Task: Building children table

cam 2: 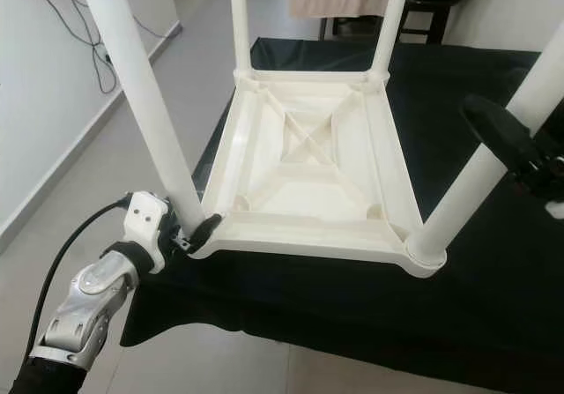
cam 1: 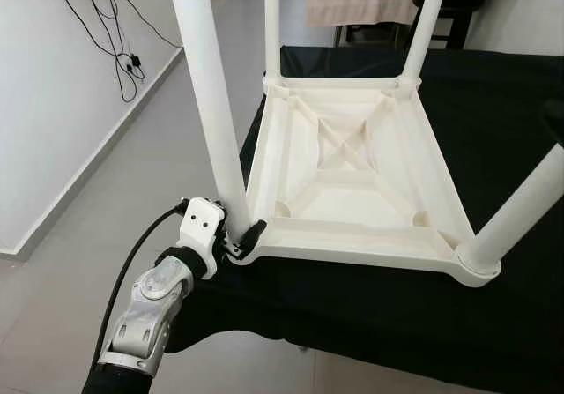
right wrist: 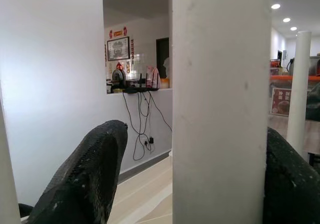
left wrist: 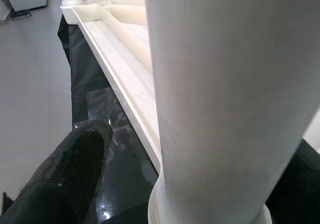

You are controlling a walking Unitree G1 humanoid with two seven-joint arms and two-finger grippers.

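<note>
In the eye views, a white plastic children's table (cam 1: 352,174) lies upside down on a black-draped surface (cam 1: 493,103), four legs pointing up. The left arm reaches up from below, its left gripper (cam 1: 240,241) open around the base of the near-left leg (cam 1: 207,94) at the surface's near-left corner.

In the left wrist view, one black finger (left wrist: 70,179) flanks that leg.

In the right wrist view, the right gripper (right wrist: 220,179) has its fingers either side of the near-right leg (cam 2: 480,169), partway up.
</note>
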